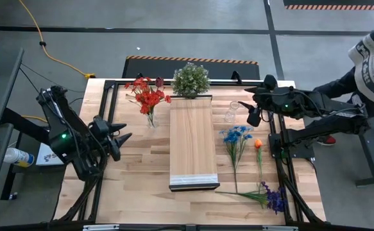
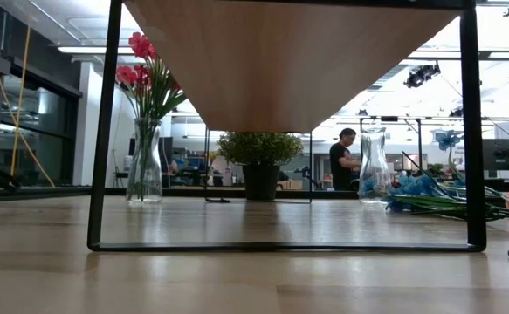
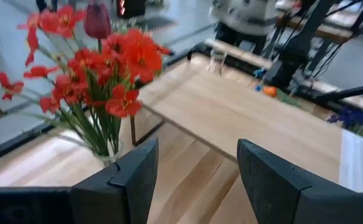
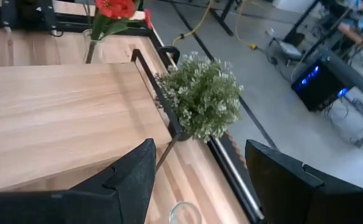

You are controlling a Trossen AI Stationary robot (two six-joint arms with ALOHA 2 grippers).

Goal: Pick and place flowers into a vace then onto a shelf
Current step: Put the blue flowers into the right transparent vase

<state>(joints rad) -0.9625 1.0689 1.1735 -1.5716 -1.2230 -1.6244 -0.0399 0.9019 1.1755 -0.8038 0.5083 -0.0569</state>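
Observation:
Red flowers [image 1: 149, 96] stand in a clear glass vase [image 1: 151, 120] left of the shelf [image 1: 192, 138], a long light plank on black legs at mid-table. A second, empty glass vase [image 1: 231, 112] stands right of the shelf's far end. Blue flowers [image 1: 237, 136], an orange bloom [image 1: 258, 144] and a purple flower [image 1: 275, 197] lie flat on the table's right side. My left gripper [image 1: 124, 137] hovers open near the red bunch [image 3: 106, 62], nothing between its fingers. My right gripper [image 1: 253, 115] hangs open just right of the empty vase, whose rim [image 4: 184, 214] shows below it.
A bushy green potted plant [image 1: 190, 80] stands at the shelf's far end. A black frame [image 1: 110, 90] runs around the tabletop. A person sits beyond the table's right edge [image 1: 373, 58]. Bare wood lies between the shelf and the left gripper [image 1: 145, 167].

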